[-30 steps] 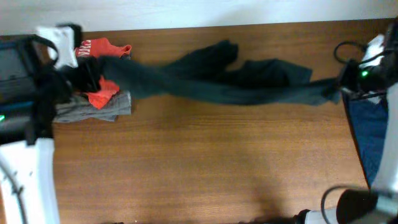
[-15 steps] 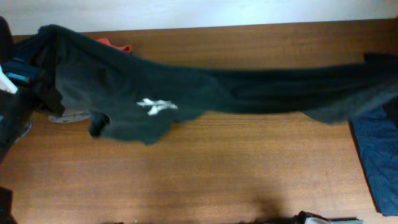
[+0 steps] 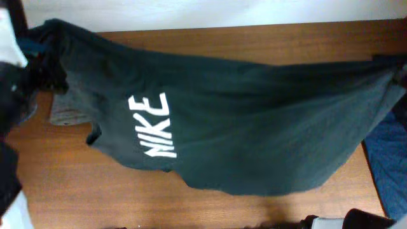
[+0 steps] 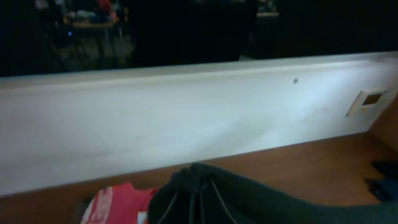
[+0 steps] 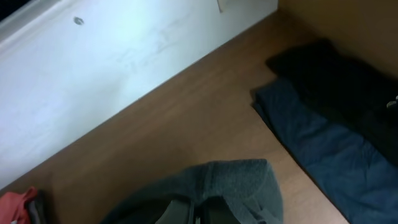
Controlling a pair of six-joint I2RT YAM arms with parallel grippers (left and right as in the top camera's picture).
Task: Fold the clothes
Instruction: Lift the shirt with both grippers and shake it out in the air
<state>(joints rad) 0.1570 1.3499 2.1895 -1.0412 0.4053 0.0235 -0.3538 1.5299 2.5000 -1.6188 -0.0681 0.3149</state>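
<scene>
The left fingers (image 4: pixel 198 214) are pinched shut on a bunched edge of the shirt (image 3: pixel 254 133). They are almost buried in the dark folds at the bottom of the left wrist view. The right fingers (image 5: pixel 211 214) are likewise clamped on a gathered corner of the shirt, and the cloth humps up over them.

Seen from overhead, the shirt hangs stretched between the two grips. It runs from the far left corner to the right edge and covers most of the worktop (image 3: pixel 76 191). Its lower edge sags toward the near side; whether it touches the wood I cannot tell. The white NIKE lettering faces up on the left half, turned sideways.

A red tee (image 4: pixel 118 205) lies on the worktop at the left end. A grey garment (image 3: pixel 63 111) shows under the shirt's left edge. A blue garment (image 3: pixel 389 168) lies at the right end, partly under the shirt, with a black cloth (image 5: pixel 336 81) on it. A white wall (image 4: pixel 186 124) runs along the far side.
</scene>
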